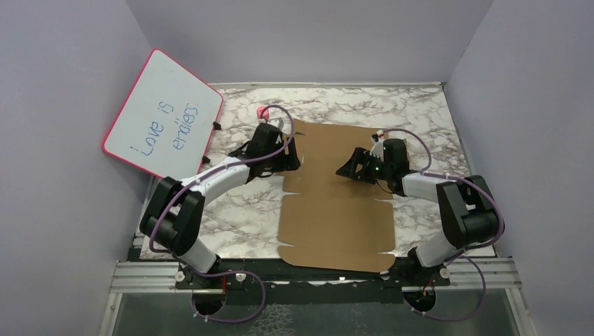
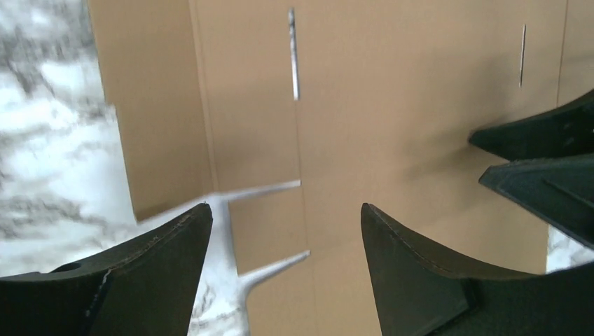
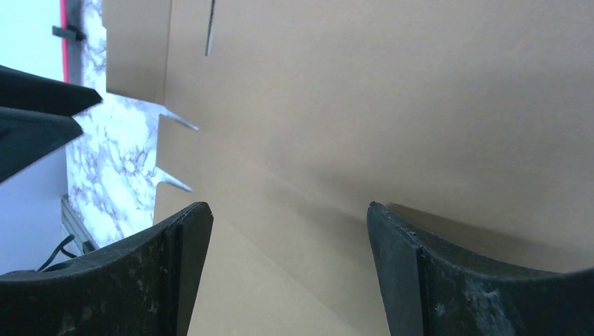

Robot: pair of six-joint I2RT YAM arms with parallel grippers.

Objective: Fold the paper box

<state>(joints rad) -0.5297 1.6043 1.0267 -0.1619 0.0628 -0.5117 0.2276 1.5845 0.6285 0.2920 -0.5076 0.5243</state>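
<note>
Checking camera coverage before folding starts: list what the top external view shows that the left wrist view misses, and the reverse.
Only top external: the pink-framed whiteboard by the left wall, both arms, and the whole paper box sheet lying flat. Only left wrist: a close look at the narrow slits cut in the cardboard. Both: the cardboard, the marble table, the open left gripper at the sheet's left edge, and the open right gripper over it.

Looking down from above, the left gripper [image 1: 291,155] covers the far-left edge of the paper box [image 1: 336,210], both wrist views crop it on every side, and the last scrawled word on the whiteboard [image 1: 164,112] is hard to read.
</note>
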